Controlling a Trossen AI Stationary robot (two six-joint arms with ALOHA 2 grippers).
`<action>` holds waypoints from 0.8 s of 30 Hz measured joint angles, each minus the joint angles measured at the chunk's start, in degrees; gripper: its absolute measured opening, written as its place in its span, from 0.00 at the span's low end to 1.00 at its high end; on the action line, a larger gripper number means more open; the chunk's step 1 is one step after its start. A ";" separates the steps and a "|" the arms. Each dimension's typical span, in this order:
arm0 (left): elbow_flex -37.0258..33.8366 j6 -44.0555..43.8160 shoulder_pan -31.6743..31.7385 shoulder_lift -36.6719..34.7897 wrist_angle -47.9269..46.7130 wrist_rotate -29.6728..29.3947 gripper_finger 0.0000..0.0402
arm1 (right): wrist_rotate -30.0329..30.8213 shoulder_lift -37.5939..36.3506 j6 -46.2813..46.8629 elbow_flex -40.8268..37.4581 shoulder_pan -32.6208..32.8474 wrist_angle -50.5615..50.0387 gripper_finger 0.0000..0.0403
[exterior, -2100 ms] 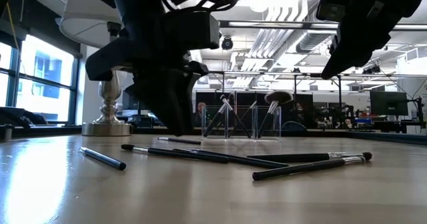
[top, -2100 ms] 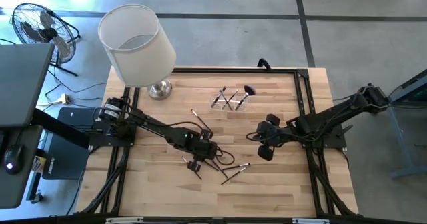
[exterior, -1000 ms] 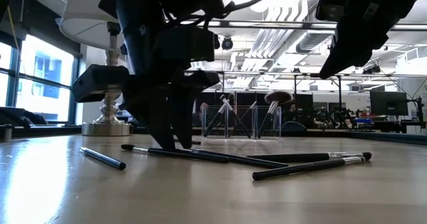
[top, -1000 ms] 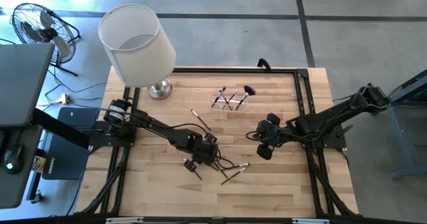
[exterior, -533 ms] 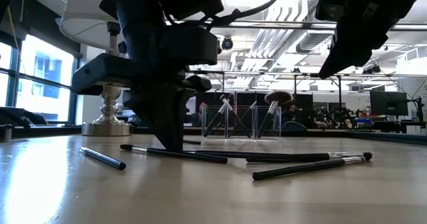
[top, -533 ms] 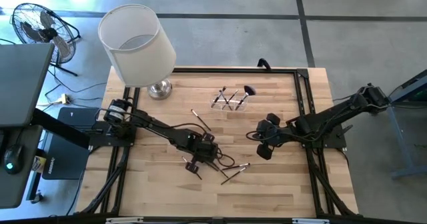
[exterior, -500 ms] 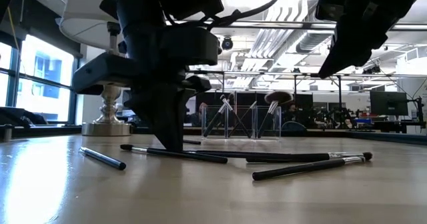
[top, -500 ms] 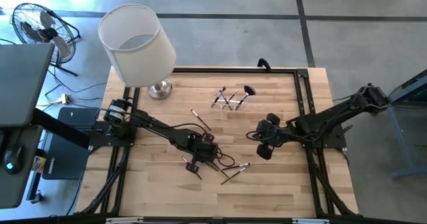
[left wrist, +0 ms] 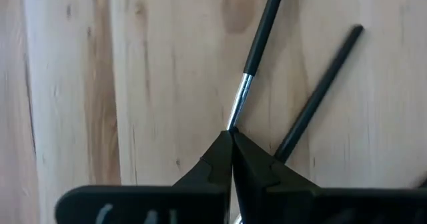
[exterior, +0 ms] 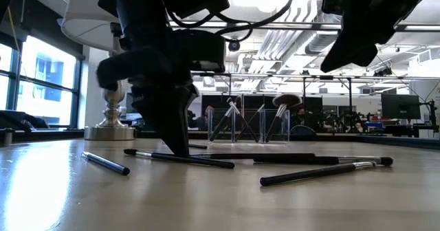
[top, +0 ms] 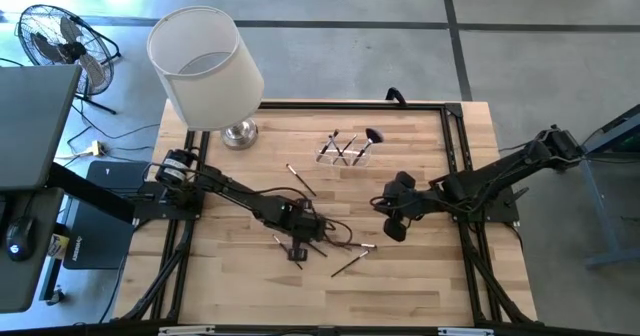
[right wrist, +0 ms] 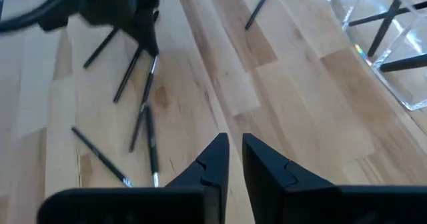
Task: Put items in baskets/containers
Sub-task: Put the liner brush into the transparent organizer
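Left gripper point(left wrist: 231, 139) is down at the wooden table point(top: 420, 276), low centre of the high view, fingers clenched on a slim dark-handled makeup brush point(left wrist: 257, 47) by its silver ferrule. More brushes lie scattered beside it. Right gripper point(right wrist: 231, 147) hovers at mid-right, fingers slightly parted, empty. The clear plastic holder point(top: 343, 152) sits upper centre with brushes inside.

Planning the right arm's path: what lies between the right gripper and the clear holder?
High view: bare wood between right gripper and holder; no brushes there.
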 joint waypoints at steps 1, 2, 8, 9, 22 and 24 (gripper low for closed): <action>-0.01 -1.99 0.06 0.00 0.00 -0.38 0.00 | -0.63 0.29 -0.29 0.00 -0.01 -0.34 0.11; -0.02 -3.90 0.21 0.02 -0.02 -0.88 0.00 | -1.23 0.71 -0.33 0.00 -0.01 -0.50 0.12; -0.07 -13.89 0.31 0.07 0.90 -3.52 0.00 | -7.74 8.31 -2.01 0.03 0.04 2.52 0.19; -0.07 -15.19 0.31 0.07 1.17 -3.83 0.00 | -9.26 10.33 -2.81 0.23 0.04 3.70 0.20; -0.17 -24.59 0.49 0.07 3.25 -4.66 0.00 | 2.35 35.28 -26.41 20.78 3.92 -1.09 0.24; -0.17 -25.07 0.51 0.07 3.31 -4.57 0.00 | 2.74 37.54 -28.19 22.42 3.89 -1.15 0.24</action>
